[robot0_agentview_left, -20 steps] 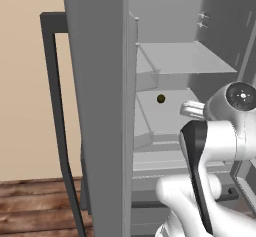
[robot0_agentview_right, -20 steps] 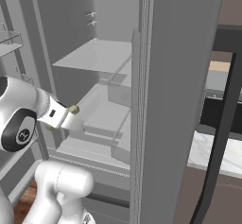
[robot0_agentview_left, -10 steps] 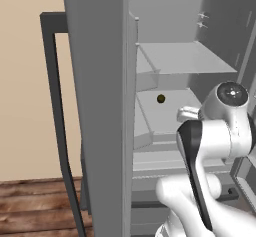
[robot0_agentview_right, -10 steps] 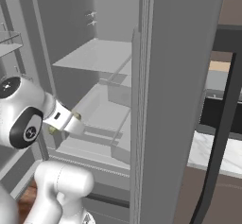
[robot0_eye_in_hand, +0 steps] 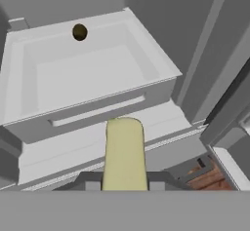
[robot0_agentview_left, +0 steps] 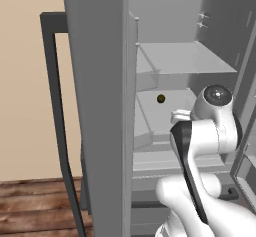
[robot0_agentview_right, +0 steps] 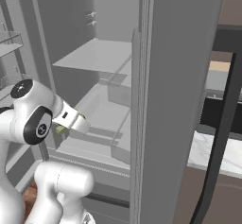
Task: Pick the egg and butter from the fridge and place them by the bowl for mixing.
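The fridge door's long dark handle is showing at the far left of the left base view against a tan wall, with wooden floor [robot0_agentview_left: 35, 206] below it. Next comes the fridge [robot0_agentview_left: 97, 106], its open grey door nearest the camera and its shelves and a drawer [robot0_eye_in_hand: 88, 79] lying open to the right. A small dark olive ball [robot0_agentview_left: 161, 99] is sitting at the back of that drawer. In the hand view the butter [robot0_eye_in_hand: 124, 154] is sticking out as a pale yellow stick, lying over the drawer's front edge and the ledge below. The hand [robot0_eye_in_hand: 124, 181] is pinching the butter between its fingers, hanging just outside the fridge's lower shelves. In the right base view, a pale worktop [robot0_agentview_right: 212, 152] is lying past the fridge.
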### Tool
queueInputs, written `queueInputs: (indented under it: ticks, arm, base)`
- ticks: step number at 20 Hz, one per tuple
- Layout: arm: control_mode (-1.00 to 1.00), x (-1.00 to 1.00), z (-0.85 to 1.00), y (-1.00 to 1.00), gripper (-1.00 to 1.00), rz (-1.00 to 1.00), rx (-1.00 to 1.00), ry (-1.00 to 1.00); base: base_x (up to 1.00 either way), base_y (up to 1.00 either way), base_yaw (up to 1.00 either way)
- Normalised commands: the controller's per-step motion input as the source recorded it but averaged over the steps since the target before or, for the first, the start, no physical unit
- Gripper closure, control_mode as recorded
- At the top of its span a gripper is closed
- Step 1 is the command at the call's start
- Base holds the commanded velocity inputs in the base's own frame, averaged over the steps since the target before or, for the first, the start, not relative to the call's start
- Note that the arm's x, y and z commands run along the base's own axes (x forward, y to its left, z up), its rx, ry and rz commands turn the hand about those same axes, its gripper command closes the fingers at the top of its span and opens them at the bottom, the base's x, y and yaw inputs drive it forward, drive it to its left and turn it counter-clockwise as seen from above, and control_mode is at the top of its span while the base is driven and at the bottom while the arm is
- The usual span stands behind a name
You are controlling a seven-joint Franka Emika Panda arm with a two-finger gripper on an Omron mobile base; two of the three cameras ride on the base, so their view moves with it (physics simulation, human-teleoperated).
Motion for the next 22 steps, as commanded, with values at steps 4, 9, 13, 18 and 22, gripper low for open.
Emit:
queueInputs:
  ticks: [4, 9, 13, 18, 22]
  arm:
    - [-1.00, 0.04, -0.07, 0.00, 1.00, 0.01, -0.02, -0.03]
    - [1.00, 0.00, 0.00, 0.00, 1.00, 0.00, 0.00, 0.00]
    - [1.00, 0.00, 0.00, 0.00, 1.00, 0.00, 0.00, 0.00]
    - [1.00, 0.00, 0.00, 0.00, 1.00, 0.00, 0.00, 0.00]
    - [1.00, 0.00, 0.00, 0.00, 1.00, 0.00, 0.00, 0.00]
  base:
    - [0.00, 0.00, 0.00]
    - [0.00, 0.00, 0.00]
    - [-0.39, 0.00, -0.01]
    - [-0.76, 0.00, -0.05]
    - [-0.88, 0.00, -0.10]
